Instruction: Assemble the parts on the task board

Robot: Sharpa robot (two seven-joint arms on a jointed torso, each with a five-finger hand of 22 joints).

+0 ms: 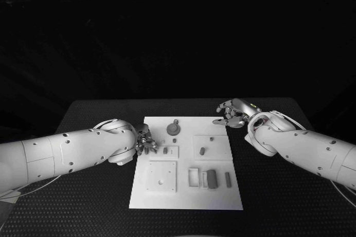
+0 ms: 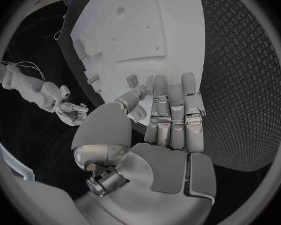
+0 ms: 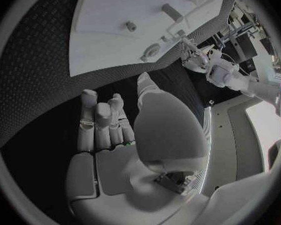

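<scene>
We see the task board (image 1: 185,196), a white rectangular plate lying flat in the middle of the table, its long side running from near to far. At its far end lies a grey oval part (image 1: 174,128) with a small stem pointing far. Just near it stands a tiny grey peg (image 1: 174,140). On the left is a small raised oblong block (image 1: 171,152) carrying a short grey piece, and nearer, a larger square plate (image 1: 161,176). On the right, a raised square (image 1: 211,147) holds a short grey part (image 1: 201,151). At near right, a dark grey bar (image 1: 211,178) and a thinner bar (image 1: 228,180) lie side by side among pale slots.
</scene>
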